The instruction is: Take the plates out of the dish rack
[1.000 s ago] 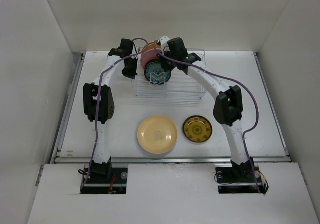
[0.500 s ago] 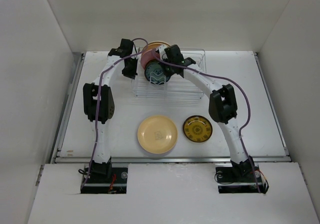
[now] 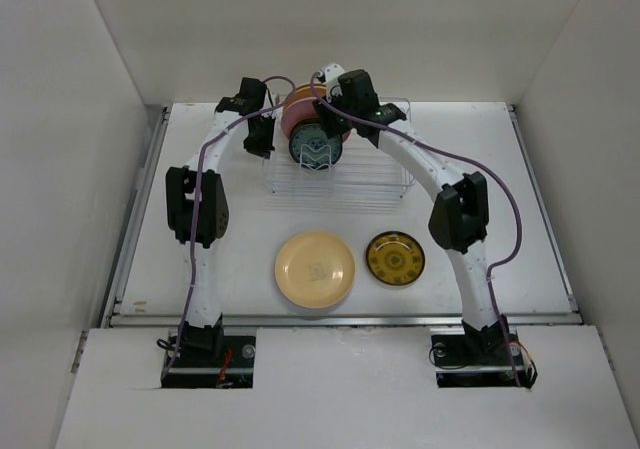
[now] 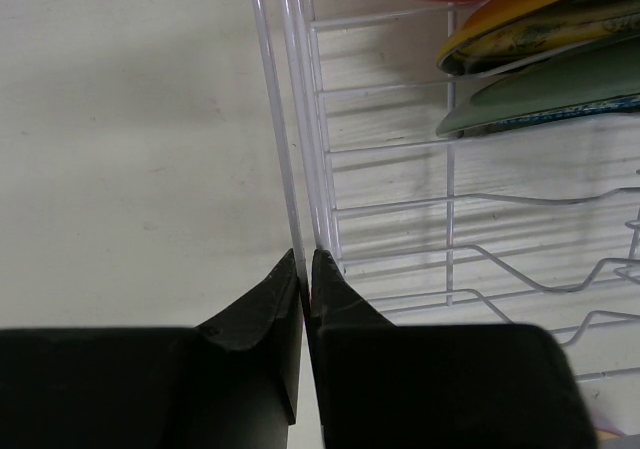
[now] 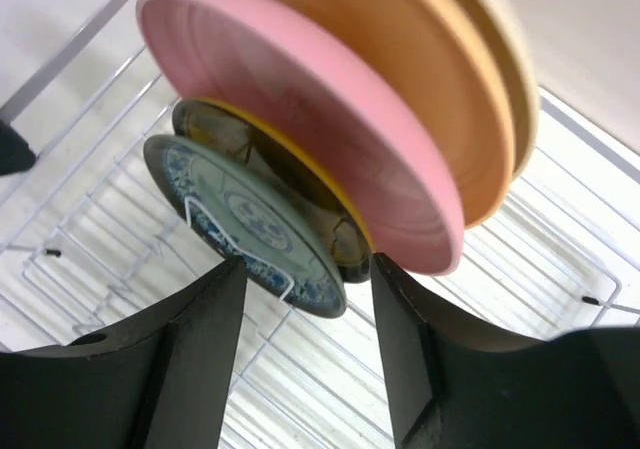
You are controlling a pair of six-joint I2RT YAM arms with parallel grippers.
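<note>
- Top view: the right arm [image 3: 420, 164] dipped toward the teal plate [image 3: 317, 147] half a second ago, and its wrist is now back up at the far rim of the dish rack [image 3: 350, 174]. The rack sits mid-table by the far edge. The plates in it have not moved, so nothing more is unloaded. A cream plate [image 3: 315, 268] and a dark yellow-brown plate [image 3: 394, 259] lie by the near edge. The wrist hides its fingers.
- Left wrist view: the left gripper [image 4: 305, 259] is pinched together on the rack's rim wire, likely steadying it. The plates are cut off at the top.
- Right wrist view: the right gripper [image 5: 308, 264] is spread apart and holds nothing. The small plates' lower rims show between its fingers, under the pink plate [image 5: 300, 99]. Whether they touch is unclear.
</note>
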